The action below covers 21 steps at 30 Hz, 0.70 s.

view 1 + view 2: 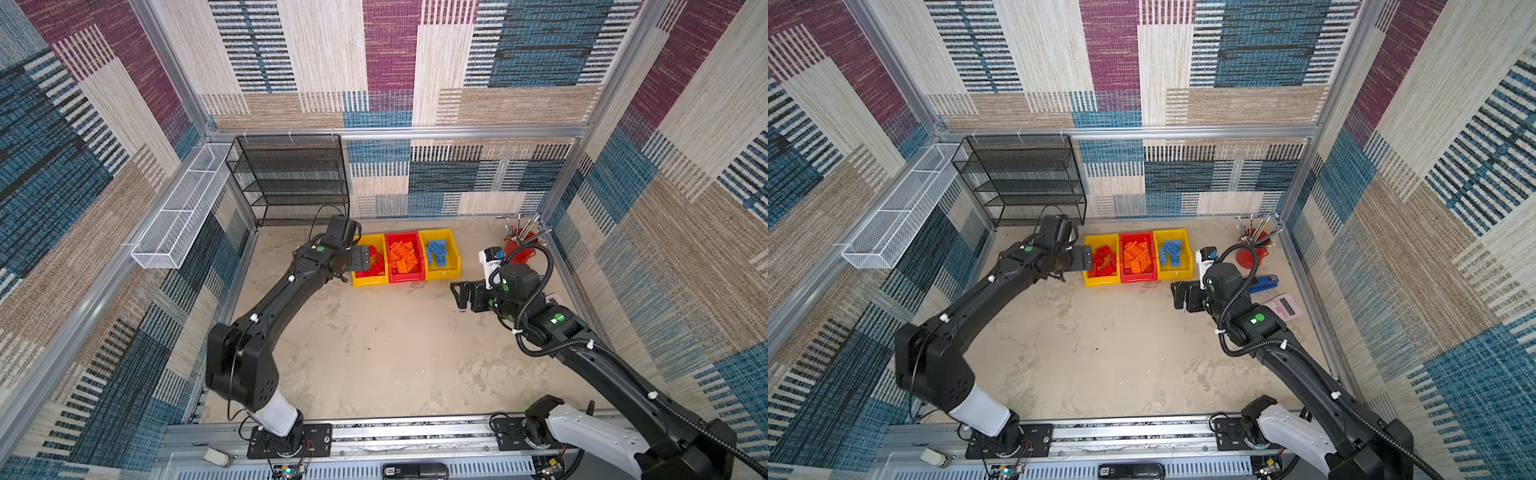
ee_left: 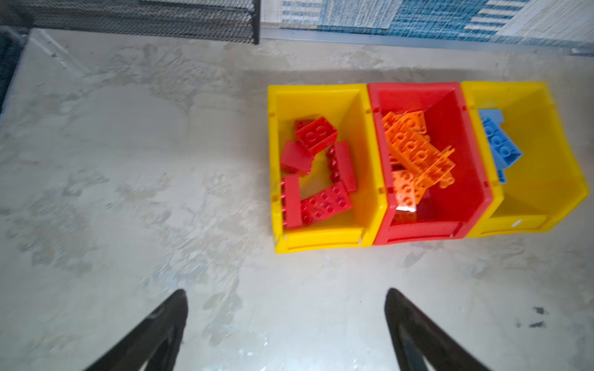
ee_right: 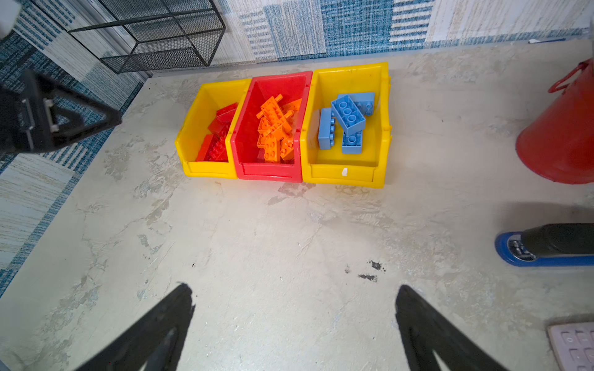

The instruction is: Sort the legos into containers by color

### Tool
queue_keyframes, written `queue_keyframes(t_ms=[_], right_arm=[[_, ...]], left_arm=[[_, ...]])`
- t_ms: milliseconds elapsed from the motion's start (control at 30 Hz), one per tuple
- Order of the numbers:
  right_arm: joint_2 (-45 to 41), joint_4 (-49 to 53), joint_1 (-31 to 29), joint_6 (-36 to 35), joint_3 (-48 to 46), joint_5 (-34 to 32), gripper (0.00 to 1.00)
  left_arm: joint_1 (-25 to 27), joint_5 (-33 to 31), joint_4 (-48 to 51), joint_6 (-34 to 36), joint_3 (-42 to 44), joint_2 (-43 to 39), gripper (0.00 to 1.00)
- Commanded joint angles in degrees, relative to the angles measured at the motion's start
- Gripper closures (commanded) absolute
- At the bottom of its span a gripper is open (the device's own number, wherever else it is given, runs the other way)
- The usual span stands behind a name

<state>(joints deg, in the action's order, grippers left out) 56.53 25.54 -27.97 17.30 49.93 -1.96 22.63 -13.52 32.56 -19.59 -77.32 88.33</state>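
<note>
Left tool (image 2: 286,290) and right tool (image 3: 293,285) gape empty; the left, near the yellow plastic bin (image 2: 321,241) of red studded bricks (image 2: 316,133), may clip its rim.

Top views: stereo pair, high at the near edge, looking down on the whole table (image 1: 374,353). Wrist views: behind left claw (image 2: 286,290) and right claw (image 3: 293,286), low, facing the containers (image 3: 270,175), which all four share.

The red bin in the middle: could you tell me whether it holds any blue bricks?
No, the red bin holds only orange bricks; the blue bricks lie in the yellow bin next to it.
</note>
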Motion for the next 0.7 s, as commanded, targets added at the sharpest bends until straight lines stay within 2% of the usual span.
queue_keyframes(t_ms=[0,167,300,467,500,533,667], right_arm=[[-1.2,-2.8,0.7,-0.9,-1.1,-1.1,0.01],[-2.3,-7.0,1.2,-1.7,-4.4,-3.7,0.01],[-2.2,-13.0,2.0,-3.7,-9.5,-6.7,0.01],[-1.0,-22.8,4.3,-7.3,-16.8,-9.5,0.01],[-1.4,-25.0,4.6,-7.1,-18.0,-9.7,0.01],[-2.0,-27.6,5.0,-7.0,-19.4,-10.2,0.01],[-5.5,-43.8,5.7,-10.0,-28.9,-14.6,0.01]], left_arm=[[-0.2,-7.3,-10.3,3.4,10.2,-7.9,0.01],[-0.1,-15.7,-19.0,0.8,26.8,-18.4,0.01],[-0.2,-21.7,-27.2,2.5,36.4,-22.4,0.01],[-0.4,-24.3,-41.9,7.2,45.8,-22.7,0.01],[-0.6,-23.5,-39.2,6.6,45.0,-23.2,0.01],[-0.6,-22.9,-40.5,8.4,45.6,-23.6,0.01],[-0.8,-24.4,-50.1,14.4,50.3,-25.5,0.01]])
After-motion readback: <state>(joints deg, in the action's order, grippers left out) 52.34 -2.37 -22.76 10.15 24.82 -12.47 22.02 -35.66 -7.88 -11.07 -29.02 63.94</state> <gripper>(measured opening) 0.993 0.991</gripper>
